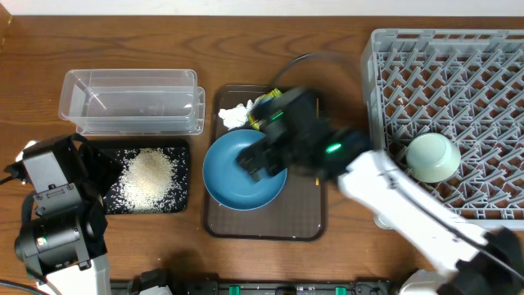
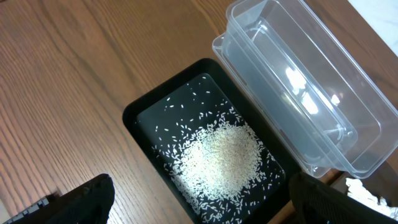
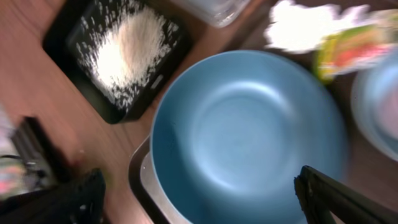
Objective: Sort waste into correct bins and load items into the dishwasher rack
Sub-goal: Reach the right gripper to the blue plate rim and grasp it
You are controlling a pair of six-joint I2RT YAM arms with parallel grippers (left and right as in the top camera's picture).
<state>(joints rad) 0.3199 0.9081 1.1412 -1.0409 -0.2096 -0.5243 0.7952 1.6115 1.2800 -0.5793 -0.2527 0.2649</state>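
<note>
Right gripper (image 3: 200, 179): blurred, spread above dish (image 1: 236, 182) on brown tray (image 1: 262, 223).
Left gripper (image 2: 202, 182): spread, tips cropped, over rice (image 2: 221, 158) in black tray (image 2: 140, 115).
Tissue (image 1: 232, 115), wrapper (image 1: 260, 114): half hidden beside arm (image 1: 393, 188).

left arm (image 1: 53, 217) tucked, right arm (image 1: 409, 201) stretched out
left arm sits at the near left, left gripper (image 2: 214, 208) fingers spread wide; right arm reaches diagonally inward, blurred, right gripper (image 3: 208, 199) likewise wide apart.

Even light, glare on clear tub (image 2: 297, 84), right wrist view blurred.
</note>
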